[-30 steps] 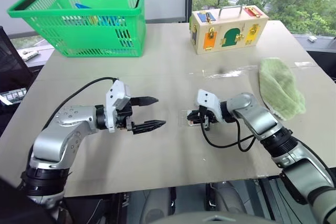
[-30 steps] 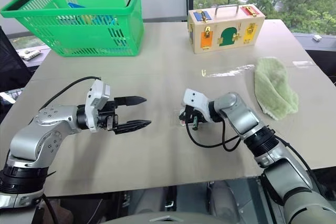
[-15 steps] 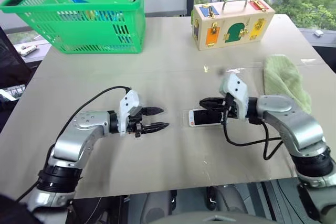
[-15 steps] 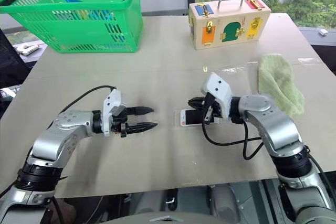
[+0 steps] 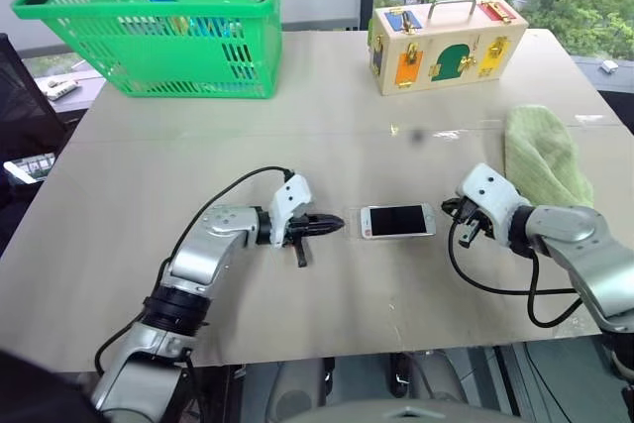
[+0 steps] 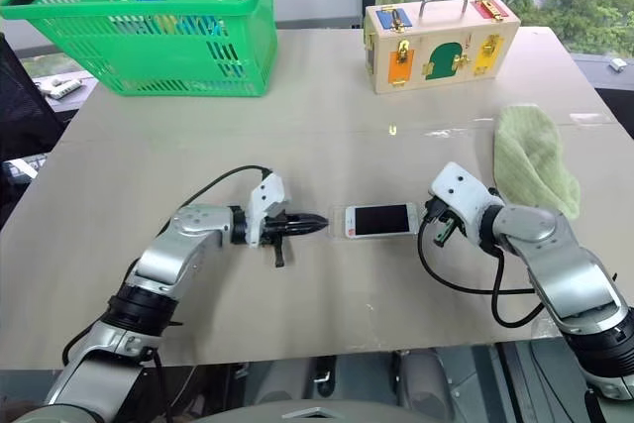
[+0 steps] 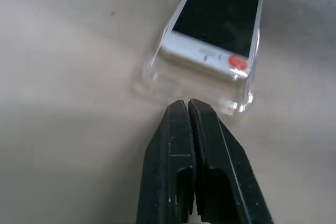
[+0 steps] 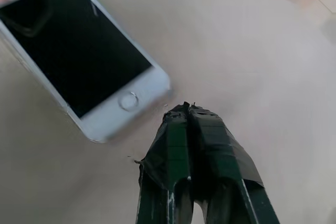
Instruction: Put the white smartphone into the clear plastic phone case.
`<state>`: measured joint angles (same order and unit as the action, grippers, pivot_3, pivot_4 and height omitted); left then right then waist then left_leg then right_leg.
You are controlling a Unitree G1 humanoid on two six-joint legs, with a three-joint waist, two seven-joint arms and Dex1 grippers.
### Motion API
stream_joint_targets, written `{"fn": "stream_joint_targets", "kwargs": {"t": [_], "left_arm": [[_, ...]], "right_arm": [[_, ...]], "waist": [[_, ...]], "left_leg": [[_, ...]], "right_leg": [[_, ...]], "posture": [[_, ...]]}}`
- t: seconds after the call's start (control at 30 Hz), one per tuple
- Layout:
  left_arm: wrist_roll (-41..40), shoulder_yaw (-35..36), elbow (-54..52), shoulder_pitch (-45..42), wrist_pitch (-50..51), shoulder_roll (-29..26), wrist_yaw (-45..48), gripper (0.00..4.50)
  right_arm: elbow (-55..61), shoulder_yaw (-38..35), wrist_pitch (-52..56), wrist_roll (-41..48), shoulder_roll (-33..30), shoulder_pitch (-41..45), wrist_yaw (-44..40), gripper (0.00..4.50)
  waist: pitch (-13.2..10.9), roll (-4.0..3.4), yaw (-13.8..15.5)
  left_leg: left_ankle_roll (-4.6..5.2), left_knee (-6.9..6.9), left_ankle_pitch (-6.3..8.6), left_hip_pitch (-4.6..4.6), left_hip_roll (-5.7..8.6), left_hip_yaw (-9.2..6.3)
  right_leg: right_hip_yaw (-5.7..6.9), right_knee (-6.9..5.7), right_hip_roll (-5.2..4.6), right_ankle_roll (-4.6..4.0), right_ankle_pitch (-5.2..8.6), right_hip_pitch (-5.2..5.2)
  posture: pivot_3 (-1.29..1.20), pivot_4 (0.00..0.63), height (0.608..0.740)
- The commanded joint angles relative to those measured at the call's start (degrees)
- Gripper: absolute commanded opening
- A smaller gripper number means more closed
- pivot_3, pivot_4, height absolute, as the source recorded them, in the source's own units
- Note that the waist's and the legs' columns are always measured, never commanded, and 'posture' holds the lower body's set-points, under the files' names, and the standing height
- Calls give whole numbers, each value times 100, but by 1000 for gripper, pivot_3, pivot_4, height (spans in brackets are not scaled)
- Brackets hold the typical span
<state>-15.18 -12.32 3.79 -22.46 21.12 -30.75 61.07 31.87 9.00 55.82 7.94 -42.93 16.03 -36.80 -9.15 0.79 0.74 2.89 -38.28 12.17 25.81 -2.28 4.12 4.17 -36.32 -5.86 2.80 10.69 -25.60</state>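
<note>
Bench (image 5: 317, 126) carrying the white smartphone (image 5: 397, 221), screen up, lying in the clear plastic phone case (image 7: 231, 103), whose end projects toward the left pincer (image 5: 332, 226). Left pincer: fingers pressed together, holding nothing, just beside the case. Right pincer (image 8: 186, 111): likewise closed, empty, near the phone's home-button end.

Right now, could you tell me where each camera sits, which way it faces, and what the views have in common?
Head stereo pair: looks forward and down over the table; both arms show, left gripper and right gripper either side of the white smartphone.
Left wrist: looks along its shut fingers at the clear plastic phone case end.
Right wrist: looks along its shut fingers at the home-button end.
Shared: the phone.
</note>
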Motion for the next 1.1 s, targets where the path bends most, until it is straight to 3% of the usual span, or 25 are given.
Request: {"fn": "stream_joint_targets", "kwargs": {"t": [0.03,0.5,1.1], "left_arm": [[88,-136,-159,-128,92,58,-9,52],[250,-72,185,-122,-166,35,87,52],[241,84,-75,34,-14,-8,101,52]], "right_arm": [[406,265,261,-103,-2,36,196,0],[386,1162,244,10,426,454,145,0],[-405,1162,-790,294,713,577,-899,0]], "waist": [[0,0,6],[0,3,-16],[5,7,-159]], "left_leg": [[0,1,0,0,-1,-1],[1,-4,0,-4,-2,-4],[1,-9,0,-25,-9,-7]], "right_leg": [[0,0,2,0,0,0],[0,-2,3,0,0,3],[-5,-38,11,-3,-1,5]], "posture": [[0,150,740],[0,150,740],[0,150,740]]}}
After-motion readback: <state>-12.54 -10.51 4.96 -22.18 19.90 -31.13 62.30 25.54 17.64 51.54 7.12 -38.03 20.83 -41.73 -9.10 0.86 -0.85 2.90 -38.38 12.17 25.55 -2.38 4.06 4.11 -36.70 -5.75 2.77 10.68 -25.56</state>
